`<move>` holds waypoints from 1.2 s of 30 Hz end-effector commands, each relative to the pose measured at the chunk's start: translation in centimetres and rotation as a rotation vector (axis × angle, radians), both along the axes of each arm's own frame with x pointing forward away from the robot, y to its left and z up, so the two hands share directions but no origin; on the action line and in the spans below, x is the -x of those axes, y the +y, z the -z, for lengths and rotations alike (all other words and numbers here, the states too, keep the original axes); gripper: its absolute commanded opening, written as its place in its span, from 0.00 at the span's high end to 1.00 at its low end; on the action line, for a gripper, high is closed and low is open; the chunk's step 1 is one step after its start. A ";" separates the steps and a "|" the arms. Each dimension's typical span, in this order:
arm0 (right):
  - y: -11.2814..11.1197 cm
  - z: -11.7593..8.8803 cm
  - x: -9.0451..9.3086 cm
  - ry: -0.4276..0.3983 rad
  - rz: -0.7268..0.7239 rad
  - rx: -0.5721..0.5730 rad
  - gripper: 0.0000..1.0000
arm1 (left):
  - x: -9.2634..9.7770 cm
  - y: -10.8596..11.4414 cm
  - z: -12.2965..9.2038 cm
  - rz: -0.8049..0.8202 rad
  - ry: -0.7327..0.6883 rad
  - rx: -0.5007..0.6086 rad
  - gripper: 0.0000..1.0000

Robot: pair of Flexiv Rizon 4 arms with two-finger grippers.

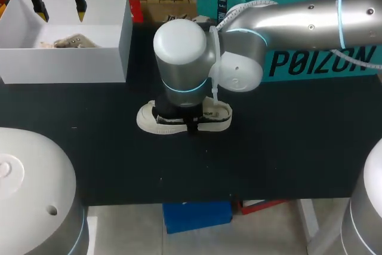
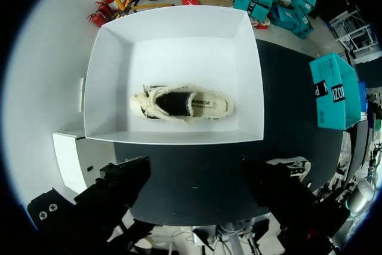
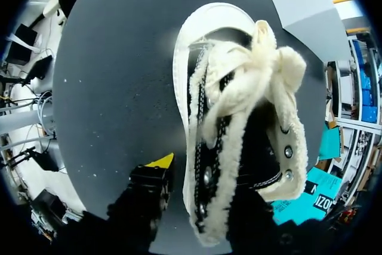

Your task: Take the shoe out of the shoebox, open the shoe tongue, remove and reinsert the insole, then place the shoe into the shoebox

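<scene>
A cream shoe with black sides and fleece lining (image 1: 146,118) (image 3: 239,88) lies on the black table at the middle, also seen small (image 2: 293,165). My right arm comes in from the right, and its wrist hides the shoe's middle from above. My right gripper (image 3: 203,174) sits at the shoe's collar. Its yellow fingertip (image 3: 161,160) stands just off the outer side, and the other finger is hidden in the shoe. The white shoebox (image 1: 65,64) (image 2: 173,137) is at the back left with a second, similar shoe (image 1: 71,42) (image 2: 182,104) inside. My left gripper (image 1: 58,1) (image 2: 197,189) hangs wide open above the box.
A teal box (image 1: 322,58) (image 2: 334,91) stands at the table's back right, behind my right arm. The black tabletop (image 1: 298,147) stretches bare in front of and to the right of the shoe.
</scene>
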State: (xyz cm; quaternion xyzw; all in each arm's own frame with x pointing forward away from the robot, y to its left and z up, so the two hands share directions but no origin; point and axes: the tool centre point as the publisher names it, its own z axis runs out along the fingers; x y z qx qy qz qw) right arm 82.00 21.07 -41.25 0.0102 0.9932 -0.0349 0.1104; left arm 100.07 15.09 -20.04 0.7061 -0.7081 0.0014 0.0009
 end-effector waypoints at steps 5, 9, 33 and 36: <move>-1.3 -4.6 -0.1 0.007 0.007 0.011 0.00 | 0.0 0.0 0.0 -0.001 0.001 -0.002 0.00; -1.6 -6.6 -0.5 0.009 -0.007 -0.003 0.00 | 0.0 0.0 0.0 -0.001 0.001 -0.002 0.00; -6.4 -9.8 -2.7 0.010 -0.114 -0.409 0.00 | 0.0 0.0 0.0 -0.001 0.001 -0.002 0.00; -6.4 -9.8 -3.0 0.009 -0.140 -0.435 0.00 | 0.0 0.0 0.0 -0.001 0.001 -0.002 0.00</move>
